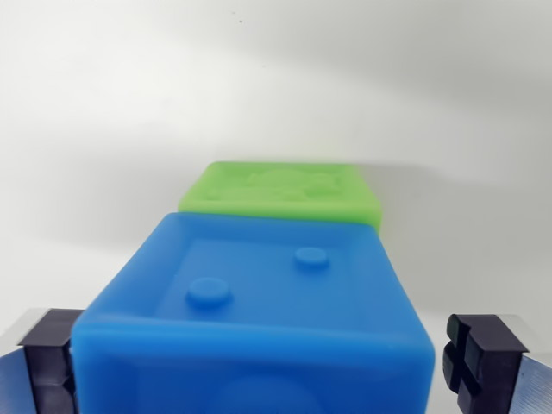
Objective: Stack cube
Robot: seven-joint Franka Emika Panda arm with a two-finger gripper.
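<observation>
While the blue cube (259,319) sits between the spread gripper (259,366) fingers, a green cube (280,194) lies beyond on the white surface (103,129).

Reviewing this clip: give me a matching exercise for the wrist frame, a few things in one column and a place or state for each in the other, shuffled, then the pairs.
Things:
1. blue cube
2. green cube
3. gripper
4. white surface

Places or states:
A. bare, fills the top of the view
B. partly hidden behind the nearer block
C. nearest the camera, two round studs on its recessed top
D. dark pads at the bottom corners, the right one clear of the block

Pairs: 1-C, 2-B, 3-D, 4-A
</observation>
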